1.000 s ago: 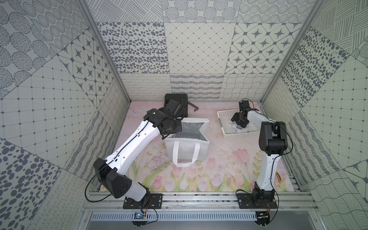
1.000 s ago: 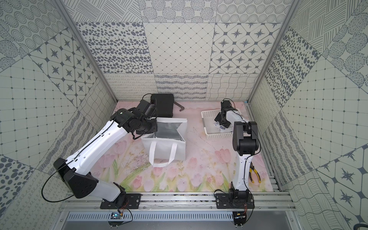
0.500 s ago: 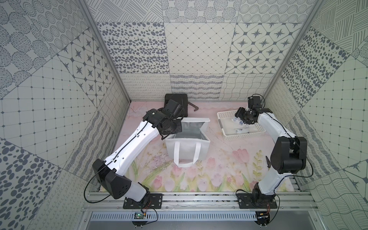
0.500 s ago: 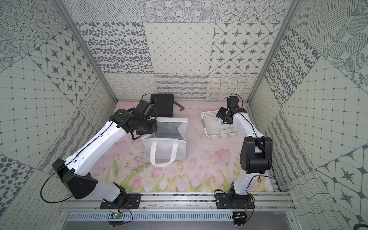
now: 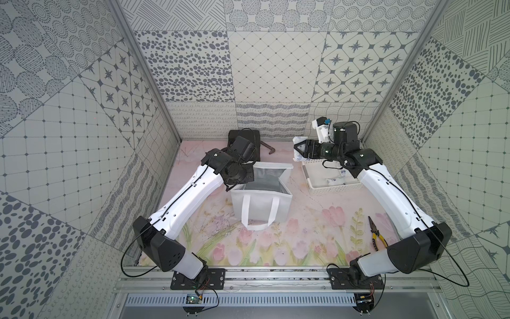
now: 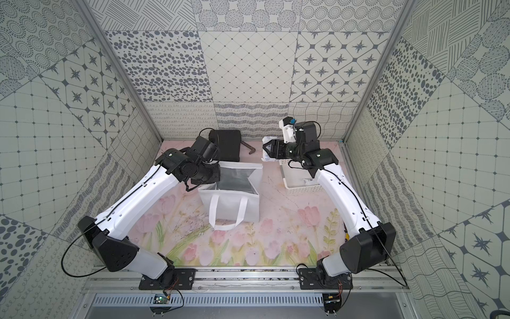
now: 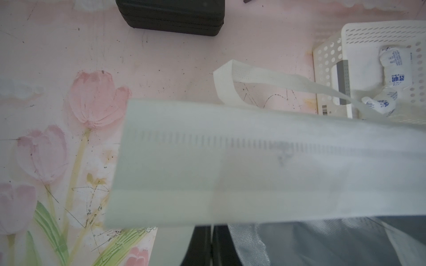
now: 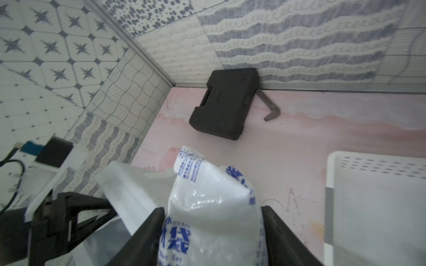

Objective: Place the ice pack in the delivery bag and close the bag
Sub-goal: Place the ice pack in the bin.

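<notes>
Ice pack: a white plastic pouch with blue print, the ice pack point(image 8: 212, 202) point(image 5: 297, 158), was up off the table. It was clamped across its middle, with both ends sticking out past the fingers.
Right gripper: the right gripper point(image 5: 300, 149) was spread fairly wide around that pouch, with a black finger on each side. It hovered beside the basket's corner nearest the bag, short of the bag's mouth.
Delivery bag: a boxy white fabric delivery bag point(image 5: 260, 203) point(image 6: 229, 204) with silver foil lining stood upright mid-table with its mouth open. Its near loop handle drooped onto the mat, and its flap was raised at the far side.
Left gripper: the left gripper point(image 5: 246, 178) was pinched tight on the bag's left rim. In the left wrist view white fabric covered the tips.
Basket: a white perforated plastic basket point(image 5: 331, 189) point(image 7: 327, 57) sat right of the bag and apart from it, with more small printed pouches point(image 7: 391, 69) inside.
Case: a black hard case point(image 6: 227, 143) point(image 8: 226, 106) lay against the back wall behind the bag, with a brown L-shaped metal piece point(image 8: 268, 108) just beside it.
Pliers: yellow-handled pliers point(image 5: 376, 234) lay near the right arm, well apart from the bag.
Table: a pale pink tulip-printed mat point(image 5: 276, 248) covered it.
</notes>
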{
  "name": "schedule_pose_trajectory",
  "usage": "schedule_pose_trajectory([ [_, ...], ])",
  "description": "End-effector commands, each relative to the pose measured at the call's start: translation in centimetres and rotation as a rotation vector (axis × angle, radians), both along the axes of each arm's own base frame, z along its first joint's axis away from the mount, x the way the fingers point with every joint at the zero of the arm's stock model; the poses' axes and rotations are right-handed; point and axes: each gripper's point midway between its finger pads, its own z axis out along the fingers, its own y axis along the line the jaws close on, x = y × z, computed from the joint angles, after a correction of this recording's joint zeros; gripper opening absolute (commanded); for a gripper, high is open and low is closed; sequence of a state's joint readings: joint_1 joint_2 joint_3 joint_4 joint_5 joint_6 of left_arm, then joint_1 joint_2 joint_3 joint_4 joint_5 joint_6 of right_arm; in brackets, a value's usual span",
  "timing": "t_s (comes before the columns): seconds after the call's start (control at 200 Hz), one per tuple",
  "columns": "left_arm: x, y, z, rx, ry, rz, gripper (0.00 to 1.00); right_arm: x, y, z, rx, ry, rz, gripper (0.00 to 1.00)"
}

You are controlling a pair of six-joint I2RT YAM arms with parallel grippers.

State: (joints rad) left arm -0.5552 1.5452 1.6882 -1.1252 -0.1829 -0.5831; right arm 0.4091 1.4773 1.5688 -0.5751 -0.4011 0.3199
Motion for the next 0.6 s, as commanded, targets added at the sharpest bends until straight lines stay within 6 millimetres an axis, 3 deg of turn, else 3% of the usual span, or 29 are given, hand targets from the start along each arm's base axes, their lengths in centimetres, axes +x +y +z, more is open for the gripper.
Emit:
schedule_pose_trajectory([
  [0.0,0.3,-0.1,0.7,-0.005,-0.024,-0.028,0.00,-2.1,4.9,3.4,0.041,-0.142,0.200,0.48],
  [0.145,0.4,0.1,0.7,-0.004,-0.027,-0.034,0.00,-4.6,10.0,2.0,0.008,-0.157,0.373,0.48],
  [0.265,0.4,0.0,0.9,-0.022,-0.029,-0.035,0.00,-6.1,12.4,-0.2,-0.044,-0.158,0.465,0.48],
  [0.595,0.5,-0.3,1.7,-0.055,-0.042,-0.048,0.00,-6.4,13.4,-9.8,-0.286,-0.052,0.518,0.47],
])
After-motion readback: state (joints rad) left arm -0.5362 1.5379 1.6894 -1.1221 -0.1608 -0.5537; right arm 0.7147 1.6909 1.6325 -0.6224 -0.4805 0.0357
